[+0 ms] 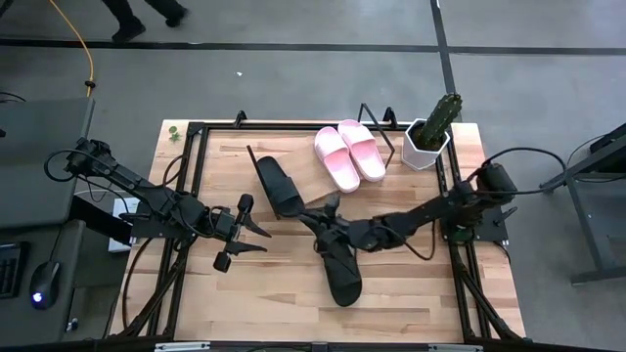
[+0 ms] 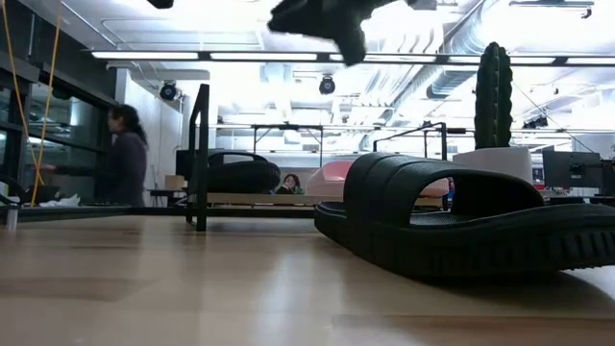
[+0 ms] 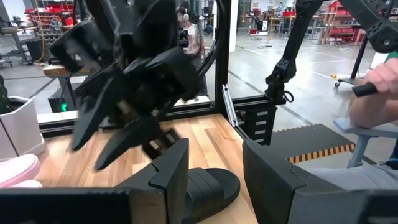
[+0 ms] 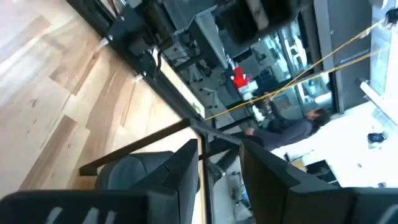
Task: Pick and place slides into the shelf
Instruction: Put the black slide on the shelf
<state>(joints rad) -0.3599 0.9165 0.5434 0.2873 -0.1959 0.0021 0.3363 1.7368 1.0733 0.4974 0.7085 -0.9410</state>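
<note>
One black slide (image 1: 341, 271) below right fingers (image 1: 324, 212)

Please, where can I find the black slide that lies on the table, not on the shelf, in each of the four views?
High view: black slide at centre bottom, beside the right gripper.
Low view: large, right of centre.
Left wrist view: low centre, past the fingers.
Right wrist view: I cannot tell.
Shared landmark: the white cactus pot, also in the low view.
</note>
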